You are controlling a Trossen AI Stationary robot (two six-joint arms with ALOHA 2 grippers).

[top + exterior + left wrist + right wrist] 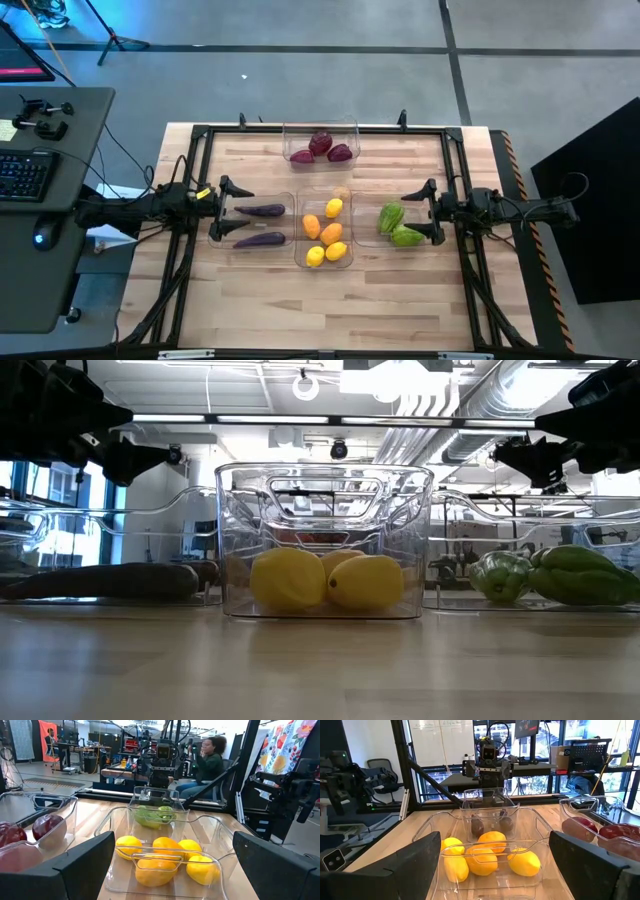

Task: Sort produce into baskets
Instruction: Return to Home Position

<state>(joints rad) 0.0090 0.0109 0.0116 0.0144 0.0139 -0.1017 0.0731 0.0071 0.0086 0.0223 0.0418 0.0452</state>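
Four clear baskets stand on the wooden table. The far one (290, 135) holds dark red round pieces (320, 143). The left one (290, 243) holds two purple eggplants (260, 211). The middle one (298, 205) holds lemons (200, 869) and orange pieces (331, 234). The right one (362, 238) holds green ridged pieces (391, 216). My left gripper (238, 210) hangs open and level above the eggplant basket's left end. My right gripper (427, 213) hangs open and level above the green basket's right end. Both point toward the middle basket and hold nothing.
A black frame (320, 130) runs round the tabletop. A dark desk with a keyboard (25, 172) stands left of the table. A seated person (210, 760) shows in the room beyond. Bare wood (320, 310) lies along the table's near side.
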